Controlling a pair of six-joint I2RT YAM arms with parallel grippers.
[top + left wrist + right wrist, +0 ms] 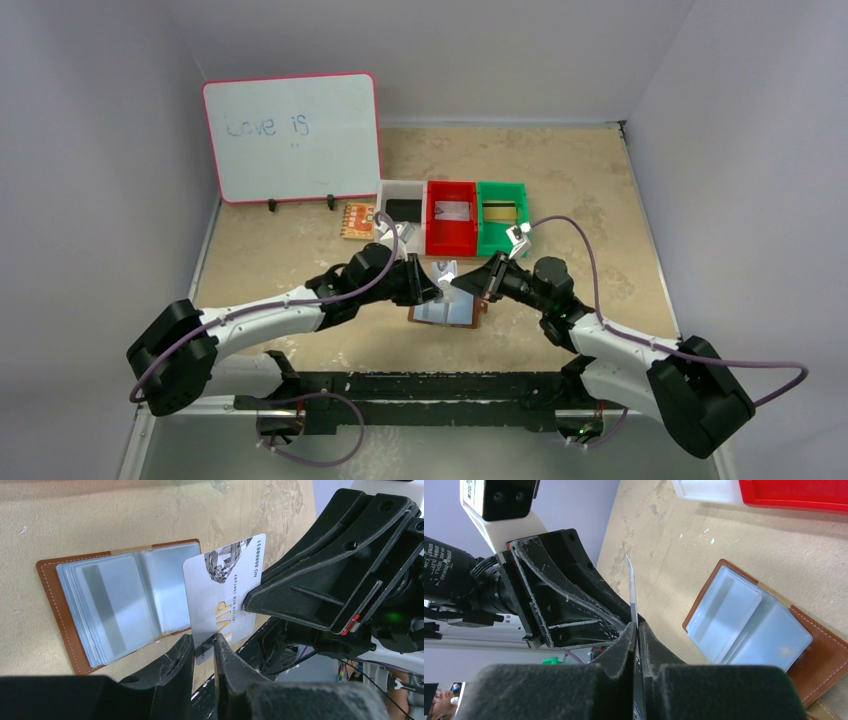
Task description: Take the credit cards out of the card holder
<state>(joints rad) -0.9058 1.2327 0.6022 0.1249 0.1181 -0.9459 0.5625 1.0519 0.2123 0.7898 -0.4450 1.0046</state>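
My left gripper (204,647) is pinched on the lower edge of the silver card (220,580). Only my left wrist camera shows its VIP face. My right wrist camera sees it edge-on, clamped in my right gripper (636,630). Just past the card, the card holder (50,595) lies open and flat on the table (150,510), pale sleeves up, beside both grippers and touching neither.

Top view: high behind the arm bases, looking down over the whole tabletop (600,190).
Left wrist: close, low, looking past the left pincer (203,642).
Right wrist: close, low, looking past the right pincer (637,630), facing the other way.
Shared: card holder (115,610) and card (220,590).
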